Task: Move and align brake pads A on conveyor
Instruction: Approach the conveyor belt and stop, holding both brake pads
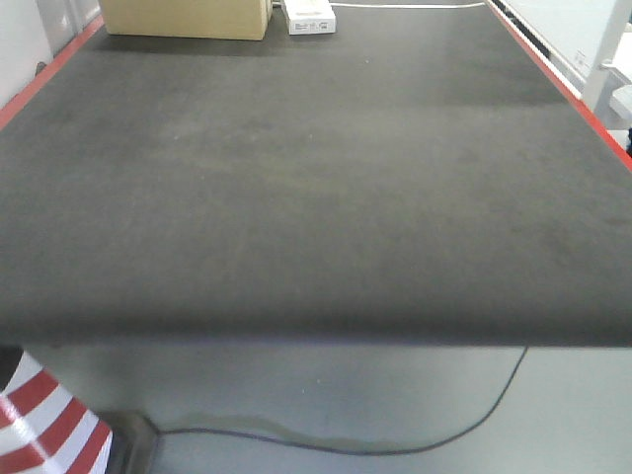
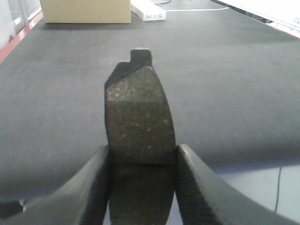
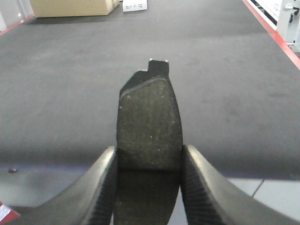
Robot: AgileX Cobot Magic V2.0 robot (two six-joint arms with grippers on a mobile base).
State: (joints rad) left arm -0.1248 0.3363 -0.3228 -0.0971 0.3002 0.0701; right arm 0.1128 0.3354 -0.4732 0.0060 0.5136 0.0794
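The conveyor (image 1: 316, 197) shows no pad in the front view. 2 brake pads A hang at its near edge: the left pad (image 2: 139, 117) clamped between the fingers of the left gripper (image 2: 143, 150), the right pad (image 3: 149, 117) likewise in the right gripper (image 3: 149, 150). Best to carry both past that edge, lower them flat, tabs towards the far edge, level with each other, then release

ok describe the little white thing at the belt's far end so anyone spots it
Follow the dark conveyor to its far end, where a tan cardboard box sits at the left. Just right of it lies the white unit: low, flat, much smaller, with a white cable leading off rightward.
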